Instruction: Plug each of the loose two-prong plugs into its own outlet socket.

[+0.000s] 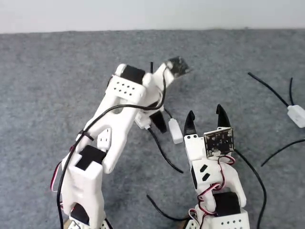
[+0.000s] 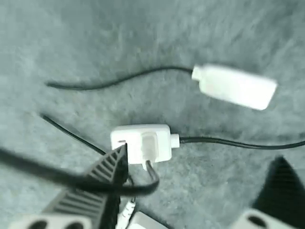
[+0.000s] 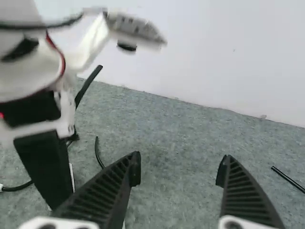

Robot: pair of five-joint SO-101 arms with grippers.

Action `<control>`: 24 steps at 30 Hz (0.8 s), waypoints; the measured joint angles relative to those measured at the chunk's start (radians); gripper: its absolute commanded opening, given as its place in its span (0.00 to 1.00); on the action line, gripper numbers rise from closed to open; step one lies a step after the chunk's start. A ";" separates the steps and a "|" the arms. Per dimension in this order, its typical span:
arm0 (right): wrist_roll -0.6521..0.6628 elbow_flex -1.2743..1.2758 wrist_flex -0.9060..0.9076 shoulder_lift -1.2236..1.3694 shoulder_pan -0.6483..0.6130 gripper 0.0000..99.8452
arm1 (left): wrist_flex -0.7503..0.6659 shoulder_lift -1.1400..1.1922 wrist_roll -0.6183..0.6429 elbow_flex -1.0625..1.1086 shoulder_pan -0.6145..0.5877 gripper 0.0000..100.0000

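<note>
Left gripper (image 2: 202,155) spread wide, holding nothing; one fingertip (image 2: 119,155) sits at the corner of a white block (image 2: 147,140) on the carpet (image 1: 57,71), whether touching cannot be told; the block's cable (image 2: 238,142) runs across between the fingers; an outlet block lies just past the block, apart from it. Right gripper (image 1: 206,114) part open and empty; that outlet block lies just beside it, on the left arm's side; another outlet block (image 1: 296,114) lies well off on its other side.
</note>
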 measured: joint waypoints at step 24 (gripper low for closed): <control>0.000 0.000 0.000 0.000 0.000 0.26 | 0.184 -0.476 -0.002 0.043 -0.078 0.44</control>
